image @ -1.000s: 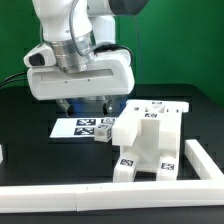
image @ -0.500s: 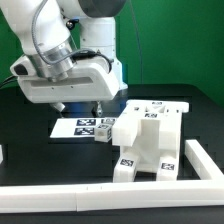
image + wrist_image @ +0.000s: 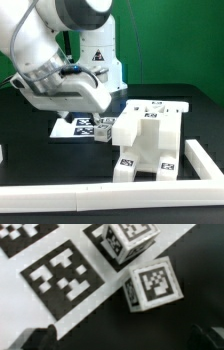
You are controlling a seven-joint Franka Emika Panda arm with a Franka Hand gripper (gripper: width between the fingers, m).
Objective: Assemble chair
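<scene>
Standing on the black tabletop [image 3: 30, 155] toward the exterior view's right, the part-built white chair [image 3: 150, 140] shows tags on several faces. Just beside it, on the exterior view's left, two small tagged blocks [image 3: 103, 131] sit at the edge of the marker board [image 3: 72, 127]. A white rail [image 3: 100, 190] runs along the front. Above the board hangs the tilted arm [image 3: 60, 80]. Its claw [image 3: 125, 339] is spread wide and holds nothing, and the fingers [image 3: 38, 338] are only dark blurs in the wrist view.
</scene>
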